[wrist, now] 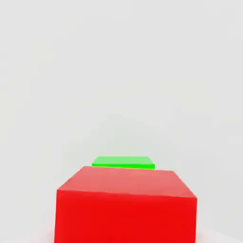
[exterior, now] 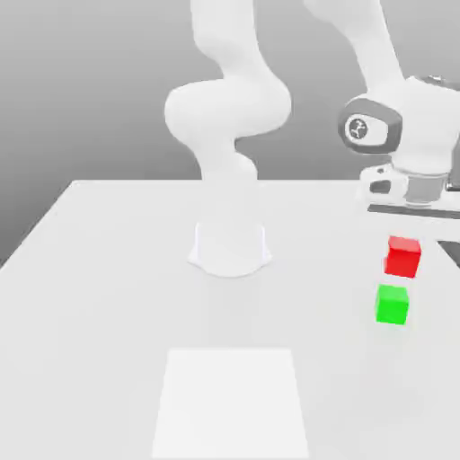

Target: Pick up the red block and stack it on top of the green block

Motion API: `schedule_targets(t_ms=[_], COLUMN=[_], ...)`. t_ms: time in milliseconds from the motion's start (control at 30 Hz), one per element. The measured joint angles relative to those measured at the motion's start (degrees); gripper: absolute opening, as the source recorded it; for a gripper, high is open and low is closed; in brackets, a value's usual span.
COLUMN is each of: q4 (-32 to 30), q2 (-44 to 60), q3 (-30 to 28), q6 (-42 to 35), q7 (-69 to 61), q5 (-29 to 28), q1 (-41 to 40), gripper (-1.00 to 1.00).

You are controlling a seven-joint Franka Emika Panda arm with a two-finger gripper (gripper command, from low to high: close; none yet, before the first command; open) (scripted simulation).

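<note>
I see the hand (exterior: 403,235) at about three o'clock in the exterior view, hanging from the white arm (exterior: 229,108) with its body pointing down. It is closed tight on the red block (exterior: 402,257), which it carries clear of the counter (exterior: 108,296). The fingers themselves are hard for me to make out against the pale background.

Directly at six o'clock from the red block, with a small gap between the two, the green block (exterior: 392,304) rests on the counter. The two blocks are apart, not touching.

In the hand view the red block (wrist: 126,209) looms close, and a strip of the green block (wrist: 123,163) peeks out from behind its top edge.

Moving outward, the arm's round base (exterior: 230,247) stands near the middle of the counter, at roughly nine o'clock from the blocks. A paler square patch (exterior: 231,402) lies on the counter at six o'clock from the base.
</note>
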Motion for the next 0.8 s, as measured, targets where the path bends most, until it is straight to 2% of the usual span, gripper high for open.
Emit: schedule_targets(t_ms=[800], q4=[0.41], q2=[10.90], q3=[0.33], q6=[8.61], q7=[10.66], q5=[-15.21], q1=[-4.33], gripper=[-1.00])
